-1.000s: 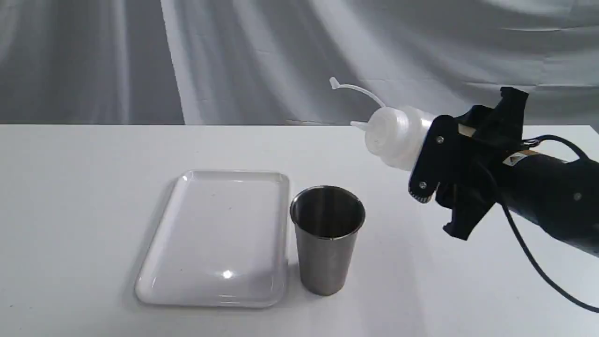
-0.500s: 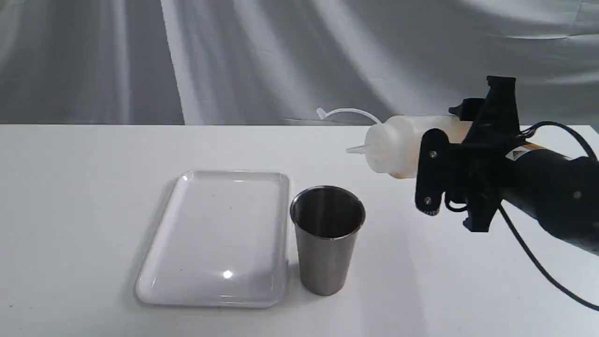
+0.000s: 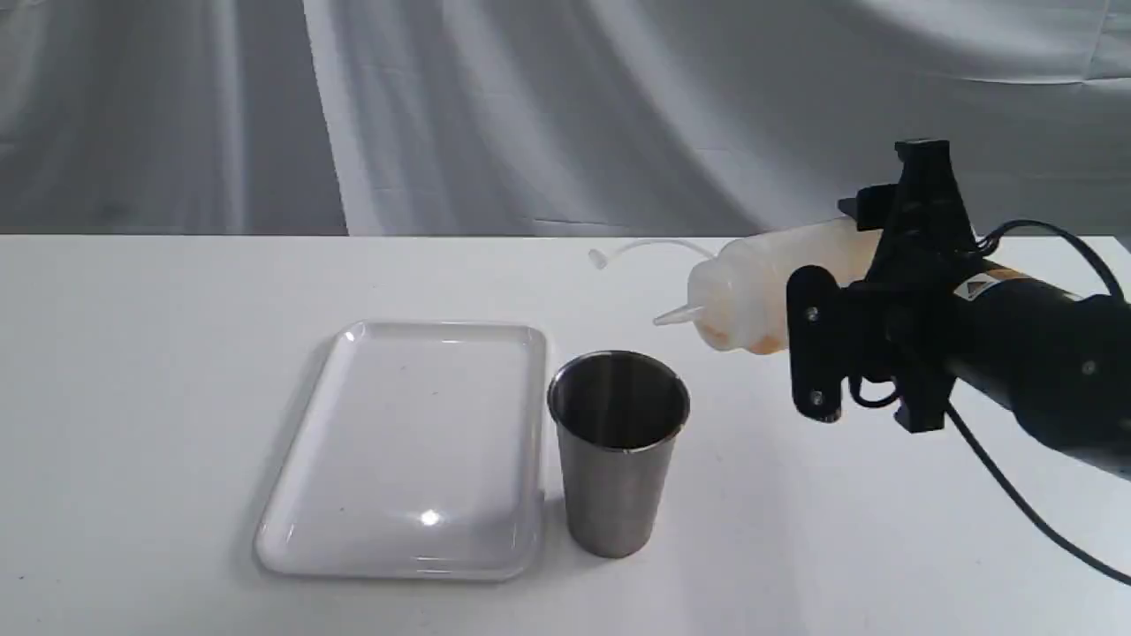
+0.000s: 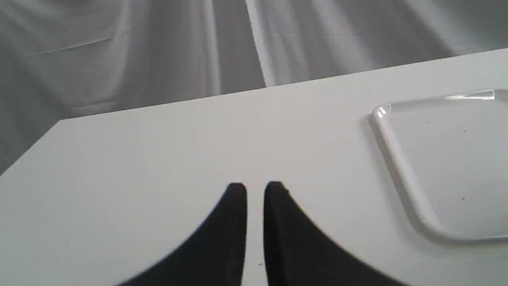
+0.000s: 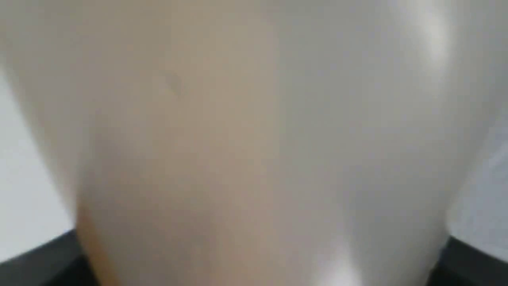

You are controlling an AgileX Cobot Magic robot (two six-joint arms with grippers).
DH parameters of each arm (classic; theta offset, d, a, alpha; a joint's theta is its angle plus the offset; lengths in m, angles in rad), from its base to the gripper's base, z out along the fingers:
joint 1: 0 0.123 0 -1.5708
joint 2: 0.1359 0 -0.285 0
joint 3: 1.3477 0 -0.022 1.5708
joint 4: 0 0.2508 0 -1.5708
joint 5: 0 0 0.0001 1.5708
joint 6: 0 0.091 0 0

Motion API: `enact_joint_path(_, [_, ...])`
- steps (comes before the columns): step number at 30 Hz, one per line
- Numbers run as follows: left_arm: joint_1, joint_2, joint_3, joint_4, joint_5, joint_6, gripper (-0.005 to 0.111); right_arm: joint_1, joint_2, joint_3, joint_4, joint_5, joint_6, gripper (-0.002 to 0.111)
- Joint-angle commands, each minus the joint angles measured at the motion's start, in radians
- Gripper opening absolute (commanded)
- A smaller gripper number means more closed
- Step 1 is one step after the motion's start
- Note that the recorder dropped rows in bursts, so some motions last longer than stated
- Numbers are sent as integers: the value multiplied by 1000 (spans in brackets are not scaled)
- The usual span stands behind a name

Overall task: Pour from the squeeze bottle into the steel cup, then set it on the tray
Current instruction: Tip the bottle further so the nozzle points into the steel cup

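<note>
My right gripper (image 3: 826, 340) is shut on the squeeze bottle (image 3: 751, 291), which lies tipped past level with its cone nozzle aimed left and slightly down, just above and right of the steel cup (image 3: 618, 450). Amber liquid has pooled toward the nozzle end, and the cap strap trails off to the left. No stream shows between nozzle and cup. The cup stands upright beside the right edge of the white tray (image 3: 411, 446). In the right wrist view the blurred bottle (image 5: 254, 139) fills the picture. My left gripper (image 4: 255, 190) hovers low over bare table, nearly shut and holding nothing, left of the tray (image 4: 401, 167).
A grey cloth backdrop hangs behind the white table (image 3: 132, 397). A black cable (image 3: 1025, 503) loops down from the right arm over the table's right side. The table's far-left corner shows in the left wrist view.
The right gripper has rolled the bottle from nozzle-up to nozzle slightly down and lowered its tip toward the cup. Amber liquid has run toward the nozzle. Cup and tray have stayed put.
</note>
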Motion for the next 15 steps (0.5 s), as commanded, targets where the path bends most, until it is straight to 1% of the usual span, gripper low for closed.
enact_joint_path(1, [0, -3, 4, 0, -7, -2, 8, 3, -5, -42, -10, -45, -23, 17])
enact_joint_path(7, [0, -3, 4, 0, -7, -2, 8, 3, 36, -95, -42, -50, -35, 17])
enact_joint_path(15, [0, -3, 4, 0, -7, -2, 8, 3, 41, -94, -151, -61, -35, 17])
